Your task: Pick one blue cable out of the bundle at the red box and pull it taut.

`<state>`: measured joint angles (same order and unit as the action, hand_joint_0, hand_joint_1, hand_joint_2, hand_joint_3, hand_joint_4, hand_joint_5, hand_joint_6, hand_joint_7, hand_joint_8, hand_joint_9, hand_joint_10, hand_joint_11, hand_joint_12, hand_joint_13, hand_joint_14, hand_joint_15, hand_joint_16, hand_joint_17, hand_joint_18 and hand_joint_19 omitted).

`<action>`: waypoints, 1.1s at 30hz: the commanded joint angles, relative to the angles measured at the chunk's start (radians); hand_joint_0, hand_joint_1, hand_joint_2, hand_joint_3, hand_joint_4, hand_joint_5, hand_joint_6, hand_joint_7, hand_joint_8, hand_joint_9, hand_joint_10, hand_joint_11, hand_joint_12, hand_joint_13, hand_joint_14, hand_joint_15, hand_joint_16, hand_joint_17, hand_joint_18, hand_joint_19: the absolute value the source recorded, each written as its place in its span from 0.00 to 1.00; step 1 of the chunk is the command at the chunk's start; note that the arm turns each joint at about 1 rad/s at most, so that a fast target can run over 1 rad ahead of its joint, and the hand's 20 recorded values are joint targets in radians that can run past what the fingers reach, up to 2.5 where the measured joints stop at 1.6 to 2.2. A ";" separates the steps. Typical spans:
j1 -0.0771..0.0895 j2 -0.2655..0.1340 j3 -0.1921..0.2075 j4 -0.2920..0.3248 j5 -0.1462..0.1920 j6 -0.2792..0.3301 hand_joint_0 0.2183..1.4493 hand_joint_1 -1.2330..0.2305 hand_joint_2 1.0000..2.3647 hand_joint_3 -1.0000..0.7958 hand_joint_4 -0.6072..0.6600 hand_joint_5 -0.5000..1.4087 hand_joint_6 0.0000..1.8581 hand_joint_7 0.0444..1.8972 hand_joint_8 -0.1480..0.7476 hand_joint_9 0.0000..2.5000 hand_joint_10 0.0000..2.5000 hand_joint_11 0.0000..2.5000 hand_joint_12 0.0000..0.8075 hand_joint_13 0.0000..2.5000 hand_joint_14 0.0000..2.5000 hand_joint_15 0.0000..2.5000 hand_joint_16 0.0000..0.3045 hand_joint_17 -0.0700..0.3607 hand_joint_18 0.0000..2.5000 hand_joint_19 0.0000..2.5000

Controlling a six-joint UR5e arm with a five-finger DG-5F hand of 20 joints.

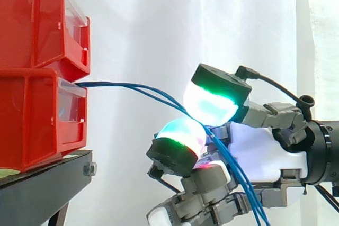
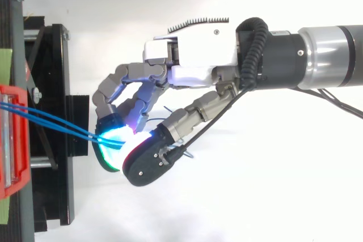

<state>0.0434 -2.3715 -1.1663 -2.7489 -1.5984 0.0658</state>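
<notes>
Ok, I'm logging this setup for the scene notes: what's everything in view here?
red bins: two, red, stacked at the left on the stand
black stand: one, black, under the bins
blue cables: a few thin strands, blue, from the lower bin's front to the hand, then hanging down
white curtain: one, white, behind everything
hand: one, grey and white, glowing cyan-green pads pinched on the cables
arm: one, black and silver, entering from the right

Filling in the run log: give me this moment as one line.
robot hand: shut on blue cables | cables: red box to fingertips, slightly bowed | pinch: more than one strand
</notes>
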 commanded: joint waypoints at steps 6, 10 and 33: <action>0.000 0.000 0.004 0.000 0.000 0.000 0.43 0.18 0.01 0.39 0.50 0.19 0.49 0.64 0.53 0.40 0.00 0.50 0.46 0.24 0.01 0.13 0.17 0.43 0.23 0.14; 0.000 0.000 0.007 0.000 0.000 0.000 0.47 0.16 0.01 0.35 0.49 0.19 0.49 0.69 0.52 0.40 0.00 0.50 0.45 0.25 0.01 0.13 0.17 0.43 0.23 0.13; -0.002 0.000 0.007 0.000 0.000 0.000 0.29 0.38 0.01 0.37 0.56 0.19 0.49 0.61 0.54 0.43 0.00 0.49 0.47 0.26 0.01 0.16 0.18 0.45 0.21 0.18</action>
<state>0.0417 -2.3715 -1.1590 -2.7490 -1.5984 0.0660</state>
